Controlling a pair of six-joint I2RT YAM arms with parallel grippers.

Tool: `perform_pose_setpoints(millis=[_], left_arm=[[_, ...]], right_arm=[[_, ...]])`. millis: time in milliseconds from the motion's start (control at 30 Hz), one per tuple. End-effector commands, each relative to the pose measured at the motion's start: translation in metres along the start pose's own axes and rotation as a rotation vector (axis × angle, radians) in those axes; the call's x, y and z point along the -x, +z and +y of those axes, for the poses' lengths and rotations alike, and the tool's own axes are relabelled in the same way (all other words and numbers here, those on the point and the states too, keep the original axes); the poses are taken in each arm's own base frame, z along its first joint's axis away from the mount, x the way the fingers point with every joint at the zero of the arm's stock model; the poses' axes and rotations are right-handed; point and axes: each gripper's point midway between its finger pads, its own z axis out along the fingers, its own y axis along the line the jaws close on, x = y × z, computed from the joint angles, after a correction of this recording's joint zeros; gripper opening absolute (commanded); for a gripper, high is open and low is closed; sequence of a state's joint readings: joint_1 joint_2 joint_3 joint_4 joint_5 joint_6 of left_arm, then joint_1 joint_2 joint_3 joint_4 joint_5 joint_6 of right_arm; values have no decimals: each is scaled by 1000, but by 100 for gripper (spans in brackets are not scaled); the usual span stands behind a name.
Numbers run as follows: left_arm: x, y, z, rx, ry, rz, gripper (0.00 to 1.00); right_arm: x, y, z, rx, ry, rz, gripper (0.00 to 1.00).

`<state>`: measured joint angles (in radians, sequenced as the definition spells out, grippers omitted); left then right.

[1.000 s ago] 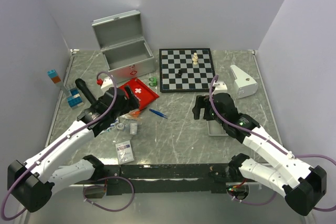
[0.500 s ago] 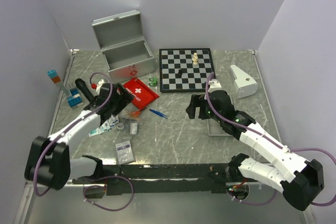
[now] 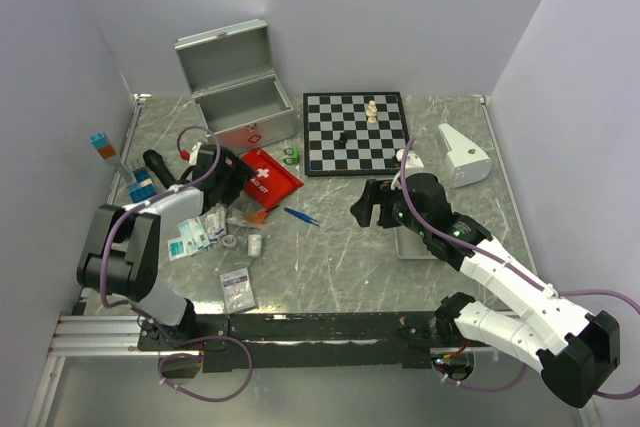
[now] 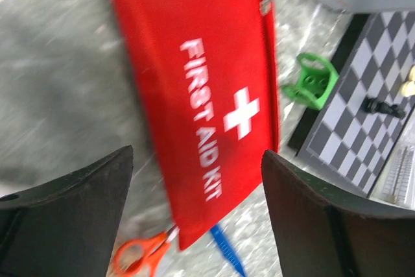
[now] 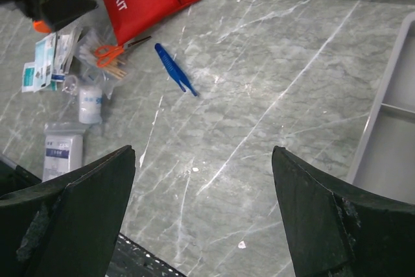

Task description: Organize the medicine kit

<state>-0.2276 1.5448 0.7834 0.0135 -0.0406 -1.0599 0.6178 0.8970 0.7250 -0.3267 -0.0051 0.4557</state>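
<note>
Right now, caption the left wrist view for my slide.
Left gripper, jaws open, over the red first aid pouch; orange scissors below, chessboard at right.

The table (image 3: 350,247) looks like polished grey stone, smooth with pale veins and a soft sheen. At upper left of the top view the medicine kit (image 3: 225,65) is matt silver metal. Its pouch (image 4: 194,76) is red woven cloth with white print. The chessboard (image 3: 355,137) is smooth and faintly glossy. The scissors (image 5: 110,51) have orange plastic handles, and the tweezers (image 5: 174,69) are blue plastic. The sachet (image 5: 59,154) is clear shiny film, and the tray (image 5: 389,134) is matt grey.
</note>
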Motion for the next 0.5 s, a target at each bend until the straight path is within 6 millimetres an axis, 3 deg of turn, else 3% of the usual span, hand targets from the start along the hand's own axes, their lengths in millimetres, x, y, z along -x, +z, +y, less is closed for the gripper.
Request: perform_pose_setpoints(millis=[0, 467], left_arm=[[15, 11, -30, -67, -1, -19, 83], [-2, 37, 4, 47, 20, 27, 73]], right_arm=[[9, 1, 15, 63, 13, -27, 92], [10, 2, 13, 54, 2, -27, 92]])
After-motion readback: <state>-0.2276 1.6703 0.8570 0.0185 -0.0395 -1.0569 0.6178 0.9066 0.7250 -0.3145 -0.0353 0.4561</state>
